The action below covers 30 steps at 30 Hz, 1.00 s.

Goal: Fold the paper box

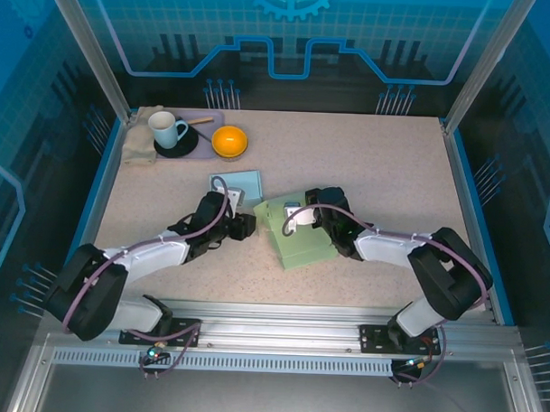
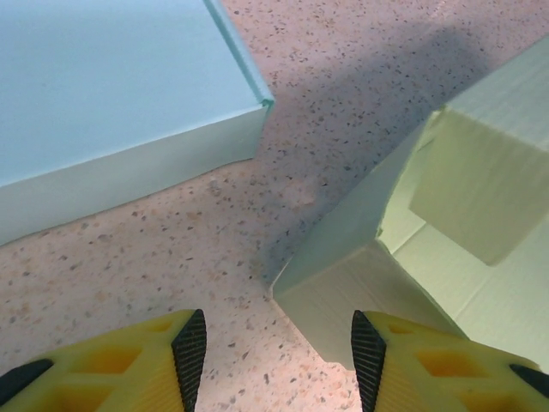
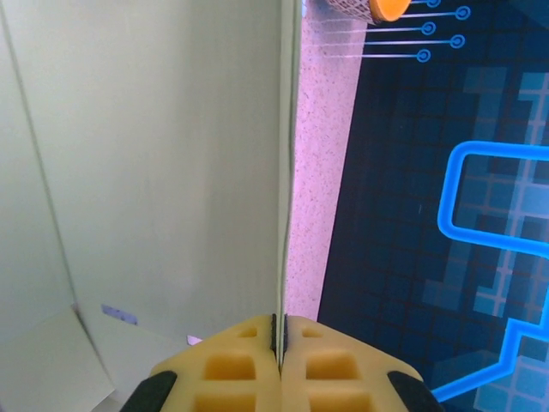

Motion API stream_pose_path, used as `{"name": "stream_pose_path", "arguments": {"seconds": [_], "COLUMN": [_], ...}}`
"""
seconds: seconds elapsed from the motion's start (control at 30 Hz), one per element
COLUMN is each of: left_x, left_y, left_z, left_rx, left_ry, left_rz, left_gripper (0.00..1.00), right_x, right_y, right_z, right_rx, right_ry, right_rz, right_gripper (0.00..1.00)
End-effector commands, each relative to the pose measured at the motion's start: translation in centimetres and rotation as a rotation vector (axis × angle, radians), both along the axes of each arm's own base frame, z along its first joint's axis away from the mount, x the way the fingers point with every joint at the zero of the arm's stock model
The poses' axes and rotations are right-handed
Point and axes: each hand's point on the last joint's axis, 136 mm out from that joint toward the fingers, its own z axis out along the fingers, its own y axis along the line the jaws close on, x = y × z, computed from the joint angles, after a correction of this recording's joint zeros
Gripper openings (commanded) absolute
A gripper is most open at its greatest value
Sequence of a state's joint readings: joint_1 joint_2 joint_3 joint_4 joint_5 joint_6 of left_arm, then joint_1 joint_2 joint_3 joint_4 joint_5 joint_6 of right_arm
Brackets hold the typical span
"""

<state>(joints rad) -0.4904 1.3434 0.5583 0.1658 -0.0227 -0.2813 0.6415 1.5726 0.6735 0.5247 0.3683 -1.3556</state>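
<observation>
The pale green paper box (image 1: pixel 302 248) lies near the middle of the table (image 1: pixel 393 183) — half folded, side walls raised, top open

A narrow bare strip of table (image 1: pixel 394 174) runs between the light-blue box (image 1: pixel 238 187) at eleven o'clock and the green paper box (image 1: pixel 301 241) at centre. Toward three o'clock it lies free. A mug (image 1: pixel 166 128) and an orange bowl (image 1: pixel 229 141) crowd ten o'clock.
</observation>
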Motion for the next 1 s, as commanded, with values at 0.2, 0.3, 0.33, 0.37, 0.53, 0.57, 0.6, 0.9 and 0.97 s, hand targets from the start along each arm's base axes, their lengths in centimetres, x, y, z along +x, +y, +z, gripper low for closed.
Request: {"name": "stream_pose_path", "arguments": {"seconds": [0.2, 0.3, 0.33, 0.37, 0.53, 0.57, 0.6, 0.9, 0.97], "left_x": [0.8, 1.1, 1.3, 1.4, 1.7, 1.8, 1.8, 2.1, 2.0], "left_y": [-2.5, -2.4, -2.3, -2.4, -3.2, -3.4, -3.7, -5.1, -5.5], "left_z": [1.4, 1.5, 1.6, 1.6, 1.4, 1.5, 1.5, 1.7, 1.7], "left_rx": [-0.032, -0.028, -0.029, -0.029, -0.048, -0.048, -0.05, -0.07, -0.075], "left_ry": [-0.037, -0.045, -0.046, -0.047, -0.036, -0.039, -0.039, -0.04, -0.041], "left_rz": [-0.071, -0.06, -0.055, -0.052, -0.06, -0.062, -0.067, -0.083, -0.091], "left_gripper": [0.52, 0.57, 0.59, 0.6, 0.61, 0.6, 0.6, 0.6, 0.6], "right_x": [0.1, 0.0, -0.1, -0.1, -0.2, -0.2, -0.2, -0.3, -0.3], "right_y": [-0.4, -0.3, -0.3, -0.3, -0.2, -0.2, -0.2, -0.2, -0.2], "right_z": [-2.4, -2.1, -2.1, -2.0, -1.4, -1.3, -1.3, -1.4, -1.6], "right_rx": [-0.033, -0.03, -0.029, -0.028, -0.021, -0.019, -0.019, -0.028, -0.03], "right_ry": [-0.016, -0.018, -0.019, -0.02, -0.024, -0.023, -0.02, -0.014, -0.013], "right_rz": [-0.029, -0.027, -0.025, -0.024, -0.023, -0.022, -0.023, -0.018, -0.019], "right_gripper": [0.0, 0.0, 0.0, 0.0, 0.0, 0.0, 0.0, 0.0, 0.0]}}
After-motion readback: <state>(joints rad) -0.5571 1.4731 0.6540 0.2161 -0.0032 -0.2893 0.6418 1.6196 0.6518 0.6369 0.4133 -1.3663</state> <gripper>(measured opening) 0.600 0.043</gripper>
